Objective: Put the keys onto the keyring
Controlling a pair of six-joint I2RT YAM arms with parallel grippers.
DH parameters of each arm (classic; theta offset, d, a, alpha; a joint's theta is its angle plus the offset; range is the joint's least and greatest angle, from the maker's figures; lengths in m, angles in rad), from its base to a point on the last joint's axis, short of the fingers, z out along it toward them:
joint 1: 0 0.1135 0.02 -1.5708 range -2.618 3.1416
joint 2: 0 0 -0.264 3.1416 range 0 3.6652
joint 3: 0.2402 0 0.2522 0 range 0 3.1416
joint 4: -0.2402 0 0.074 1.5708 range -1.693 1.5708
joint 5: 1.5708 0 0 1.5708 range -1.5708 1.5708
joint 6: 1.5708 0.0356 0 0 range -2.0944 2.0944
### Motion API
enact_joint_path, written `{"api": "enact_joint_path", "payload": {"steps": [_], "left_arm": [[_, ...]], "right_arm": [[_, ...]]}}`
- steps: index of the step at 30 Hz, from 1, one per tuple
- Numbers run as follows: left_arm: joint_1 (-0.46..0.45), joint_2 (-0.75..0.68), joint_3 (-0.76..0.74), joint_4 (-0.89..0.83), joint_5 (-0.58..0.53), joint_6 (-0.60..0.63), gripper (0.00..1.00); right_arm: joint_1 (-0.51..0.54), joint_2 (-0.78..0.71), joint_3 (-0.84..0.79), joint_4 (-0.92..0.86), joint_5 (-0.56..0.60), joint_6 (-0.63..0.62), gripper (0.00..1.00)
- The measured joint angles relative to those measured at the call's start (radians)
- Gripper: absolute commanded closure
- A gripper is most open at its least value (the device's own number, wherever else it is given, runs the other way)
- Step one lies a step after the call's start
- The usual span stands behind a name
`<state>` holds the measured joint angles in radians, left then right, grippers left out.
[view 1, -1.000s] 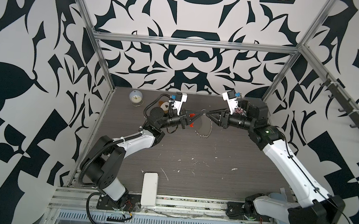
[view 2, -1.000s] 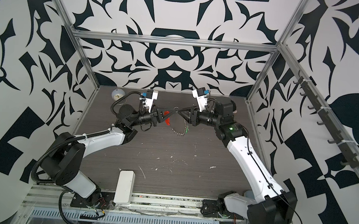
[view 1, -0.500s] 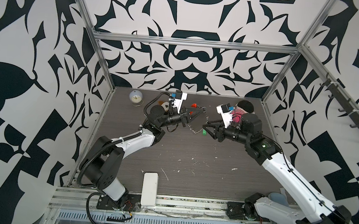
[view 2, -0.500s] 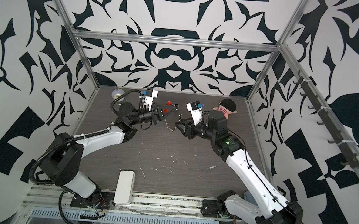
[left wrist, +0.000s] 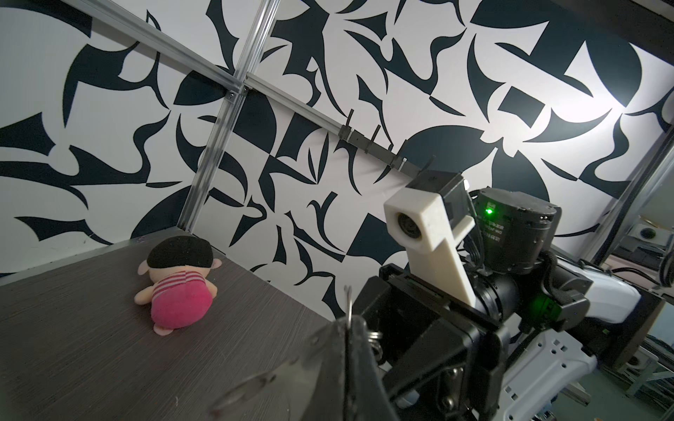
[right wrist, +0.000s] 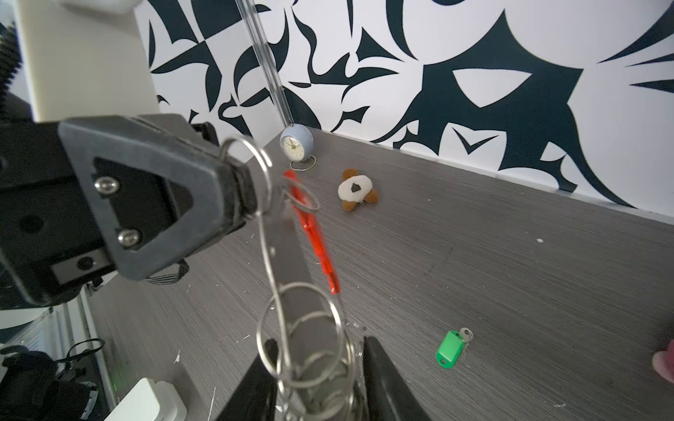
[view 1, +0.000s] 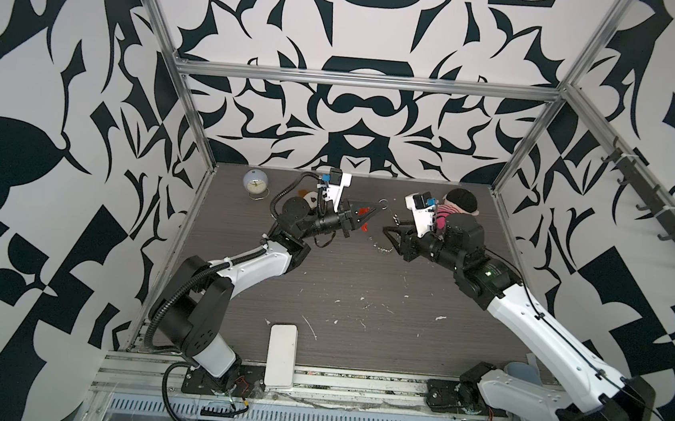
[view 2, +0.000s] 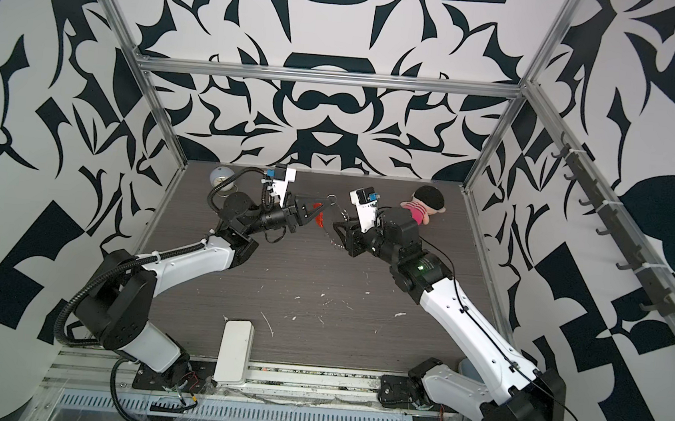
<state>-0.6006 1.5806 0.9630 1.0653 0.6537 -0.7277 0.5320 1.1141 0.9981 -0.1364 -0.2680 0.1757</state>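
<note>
Two robot arms meet above the far half of a dark wood-grain counter [right wrist: 510, 273] inside a black-and-white patterned enclosure. Between them hangs the keyring [right wrist: 299, 320], a loose chain of thin silver rings with a flat red-orange bar [right wrist: 313, 233] dangling from it. It is lifted clear of the counter.

The left claw [right wrist: 240, 182] is clenched on one ring at one end of the chain. The right claw [right wrist: 317, 350] has its jaws partly apart, with the cluster of rings at the other end between them. It does not seem to be grasping them yet, since the chain sags in a loose curve below the claws.

The key [right wrist: 450, 351] has a bright green plastic head and a small round silver end with a hole in it. It lies flat on the counter, apart from the keyring and not yet threaded on.

The keyring looks light. Each ring seems stiff, but the linked chain is floppy and the smooth wire is likely slippery. Pinching a single ring flat across its rim, as the left claw does, looks like the steadiest hold.

The key seems light, hard and tiny. Its green head is the widest, least slippery place to grip, and that leaves the metal end free. Because it lies flat, it may skid when pinched.

Farther back on the counter are a small round clock [right wrist: 296, 142], a white-and-brown plush toy [right wrist: 357, 189] and a pink doll [left wrist: 178, 291].
</note>
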Motion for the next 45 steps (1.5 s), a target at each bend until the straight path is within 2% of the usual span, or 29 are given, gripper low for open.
{"api": "enact_joint_path", "payload": {"steps": [3,7,13,20,27,31,45], "left_arm": [[0.0,0.0,0.0,0.0,0.0,0.0,1.0],[0.0,0.0,0.0,0.0,0.0,0.0,1.0],[0.0,0.0,0.0,0.0,-0.004,0.0,1.0],[0.0,-0.001,0.0,-0.019,-0.006,0.028,1.0],[-0.01,-0.028,0.006,-0.142,-0.019,0.119,1.0],[-0.026,-0.065,0.015,-0.238,-0.048,0.197,1.0],[-0.059,-0.113,0.023,-0.394,-0.161,0.358,1.0]], "right_arm": [[0.001,0.001,0.0,0.002,0.01,-0.002,0.65],[0.008,0.006,-0.001,0.018,0.018,-0.006,0.83],[0.018,0.007,-0.006,0.027,0.021,-0.022,1.0],[0.019,0.006,-0.006,0.017,0.029,-0.039,1.0],[0.034,0.006,0.011,-0.054,0.056,-0.063,1.0],[0.046,0.007,0.034,-0.094,0.085,-0.074,1.0],[0.084,0.043,0.083,-0.172,0.188,-0.087,1.0]]}}
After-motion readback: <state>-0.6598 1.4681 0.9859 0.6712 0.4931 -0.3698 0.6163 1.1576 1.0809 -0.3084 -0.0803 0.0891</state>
